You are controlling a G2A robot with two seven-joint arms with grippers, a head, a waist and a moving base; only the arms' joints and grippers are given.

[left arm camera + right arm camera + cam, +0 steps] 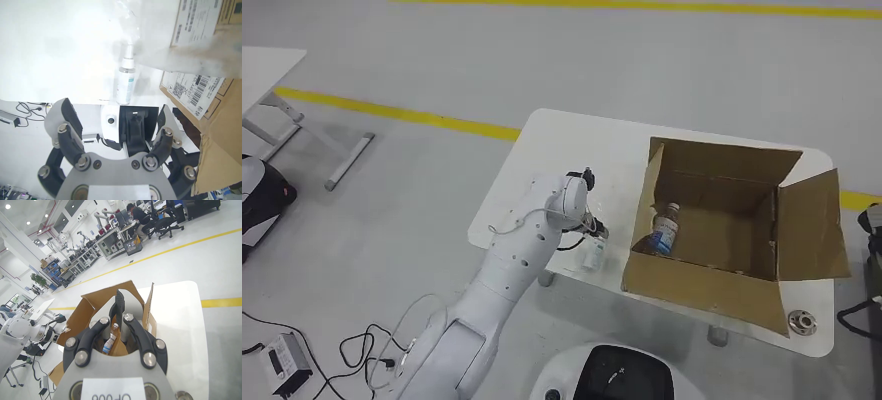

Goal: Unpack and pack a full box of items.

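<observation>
A white spray bottle (124, 83) lies on its side at the front edge of the white table (572, 150), just left of the open cardboard box (722, 290). My left gripper (115, 106) hangs open a little above and beside the spray bottle (592, 257), with nothing between its fingers; in the top view the left gripper (592, 230) sits at the end of the white arm. Inside the box leans a clear drink bottle (666, 230) with a blue label. My right gripper (119, 300) is shut on nothing, held off to the right of the box (85, 306), and the drink bottle (110, 339) shows below it.
A small round metal-looking ring (802, 322) lies on the table's front right corner. The box flaps stand open, one (812, 225) spread to the right. The box side with shipping labels (191, 91) is close to the spray bottle. Bare tabletop lies left of the box.
</observation>
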